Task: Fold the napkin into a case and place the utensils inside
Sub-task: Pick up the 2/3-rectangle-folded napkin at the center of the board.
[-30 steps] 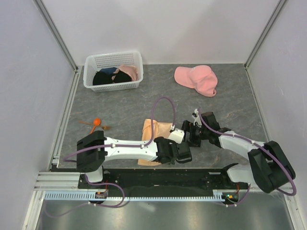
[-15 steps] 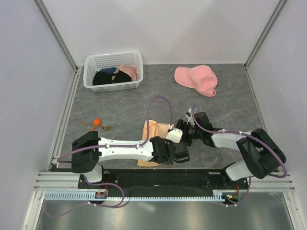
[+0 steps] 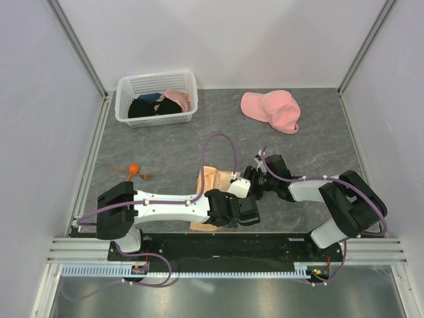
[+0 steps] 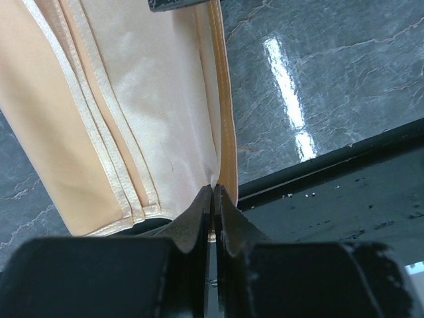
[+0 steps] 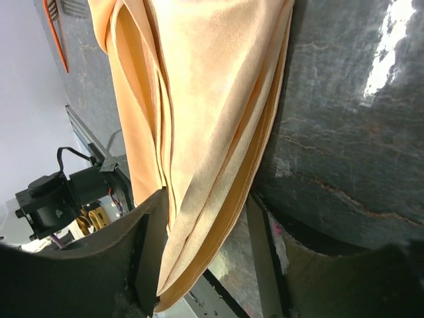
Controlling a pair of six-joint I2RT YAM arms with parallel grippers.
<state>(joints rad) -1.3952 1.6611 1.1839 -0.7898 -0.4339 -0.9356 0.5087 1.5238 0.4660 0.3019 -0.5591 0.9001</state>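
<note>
Working on a grey marbled tabletop (image 3: 318, 132) walled in by pale panels, with a white plastic basket (image 3: 157, 99) of dark and pink clothes and a soft pink cap (image 3: 271, 109) well beyond both grippers. Pinching the hemmed near edge of the shiny peach-tan square cloth napkin (image 4: 132, 99) in the tightly closed left gripper (image 4: 213, 195), right at its fingertips. Straddling the napkin's stacked layers with the right gripper (image 5: 205, 245), with fingers (image 5: 151, 252) set apart on either side of the cloth; not being able to tell whether clamping it or merely bracketing it. Judging the fold as partly done: seeing several layers already doubled into a narrow strip between the two grippers, yet finding no finished pocket. Leaving the thin brown wooden utensils (image 3: 134, 168), one a spoon with a round bright orange bowl, untouched on the bare surface well off to the left of the left gripper and farther out, apart from the napkin. Expecting, then, the rest of the folding into a case and all of the loading to be ahead.
</note>
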